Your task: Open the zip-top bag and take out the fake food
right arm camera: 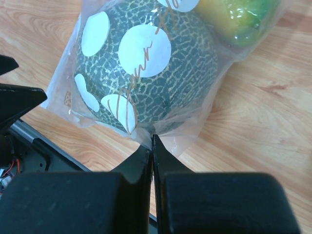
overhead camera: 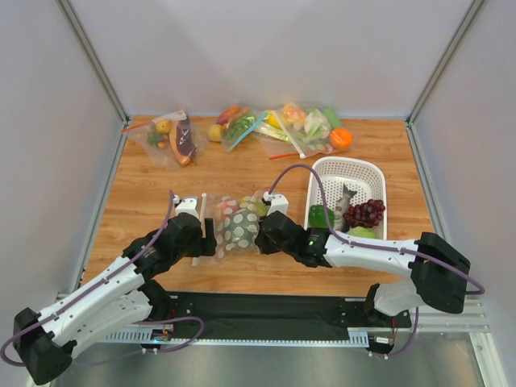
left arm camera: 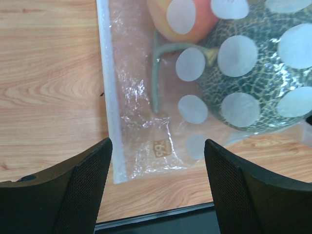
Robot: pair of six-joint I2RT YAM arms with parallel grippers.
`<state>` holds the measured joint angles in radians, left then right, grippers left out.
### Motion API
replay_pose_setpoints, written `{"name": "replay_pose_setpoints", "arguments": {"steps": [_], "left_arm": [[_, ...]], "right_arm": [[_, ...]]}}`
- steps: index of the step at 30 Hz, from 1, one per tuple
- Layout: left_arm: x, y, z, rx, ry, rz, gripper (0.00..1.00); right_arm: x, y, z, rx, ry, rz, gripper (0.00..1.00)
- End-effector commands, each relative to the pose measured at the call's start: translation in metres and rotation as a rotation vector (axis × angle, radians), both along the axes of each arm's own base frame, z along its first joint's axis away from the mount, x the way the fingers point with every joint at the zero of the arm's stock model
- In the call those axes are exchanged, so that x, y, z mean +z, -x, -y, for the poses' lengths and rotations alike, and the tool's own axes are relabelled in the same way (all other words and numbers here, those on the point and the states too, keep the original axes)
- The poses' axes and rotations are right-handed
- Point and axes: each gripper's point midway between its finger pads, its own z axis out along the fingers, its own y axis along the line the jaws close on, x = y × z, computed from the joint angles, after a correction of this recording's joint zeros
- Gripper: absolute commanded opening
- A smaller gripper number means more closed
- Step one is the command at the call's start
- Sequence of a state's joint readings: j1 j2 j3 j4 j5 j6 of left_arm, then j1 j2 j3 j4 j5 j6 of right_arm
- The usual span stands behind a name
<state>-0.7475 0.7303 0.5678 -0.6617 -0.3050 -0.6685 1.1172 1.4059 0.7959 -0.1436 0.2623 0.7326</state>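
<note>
The zip-top bag (overhead camera: 239, 224), clear with white polka dots, lies on the wooden table between my two grippers. Inside it show the fake food: a grey-green bumpy ball (right arm camera: 146, 63), an orange-red peach (left arm camera: 187, 22) and a yellow fruit (right arm camera: 234, 19). My left gripper (left arm camera: 158, 146) is open, its fingers straddling the bag's near corner beside the pale zip strip (left arm camera: 109, 97) without touching it. My right gripper (right arm camera: 151, 140) is shut on a fold of the bag's film just below the ball. From above, the left gripper (overhead camera: 208, 239) sits at the bag's left end and the right gripper (overhead camera: 260, 234) at its right end.
A white basket (overhead camera: 375, 181) to the right holds a green pepper (overhead camera: 320, 215), dark grapes (overhead camera: 367, 212) and other pieces. Other clear bags of fake food (overhead camera: 173, 137) (overhead camera: 298, 129) and a loose orange (overhead camera: 341, 138) lie along the back. A black rail (overhead camera: 266, 316) runs along the near edge.
</note>
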Motion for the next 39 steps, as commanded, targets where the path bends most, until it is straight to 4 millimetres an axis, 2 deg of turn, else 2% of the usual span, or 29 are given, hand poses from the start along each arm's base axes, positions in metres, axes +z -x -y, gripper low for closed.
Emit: {"name": "replay_pose_setpoints", "arguments": {"steps": [1, 6, 12, 18, 34, 37, 38, 39], "left_arm": [[-0.008, -0.001, 0.001, 0.03, 0.025, -0.012, 0.83], [-0.019, 0.002, 0.002, 0.036, 0.032, -0.035, 0.81], [-0.037, 0.006, 0.006, 0.044, 0.063, -0.067, 0.77], [-0.045, 0.009, 0.023, 0.038, 0.19, -0.077, 0.71], [-0.055, 0.021, 0.031, 0.057, 0.333, -0.09, 0.61], [-0.055, 0.021, 0.032, 0.063, 0.341, -0.093, 0.43], [-0.053, 0.021, 0.032, 0.066, 0.347, -0.089, 0.28], [-0.052, 0.02, 0.032, 0.066, 0.351, -0.084, 0.21]], "right_arm": [[0.025, -0.02, 0.01, -0.075, 0.008, 0.065, 0.0], [0.034, -0.034, 0.025, -0.119, -0.019, 0.063, 0.0], [0.025, -0.033, 0.029, -0.122, -0.008, 0.043, 0.0], [0.023, -0.032, 0.028, -0.123, -0.02, 0.032, 0.0], [0.027, -0.029, 0.02, -0.102, -0.057, 0.024, 0.0], [0.027, -0.029, 0.021, -0.103, -0.06, 0.023, 0.0], [0.026, -0.029, 0.021, -0.104, -0.06, 0.023, 0.0], [0.025, -0.028, 0.021, -0.101, -0.06, 0.02, 0.0]]}}
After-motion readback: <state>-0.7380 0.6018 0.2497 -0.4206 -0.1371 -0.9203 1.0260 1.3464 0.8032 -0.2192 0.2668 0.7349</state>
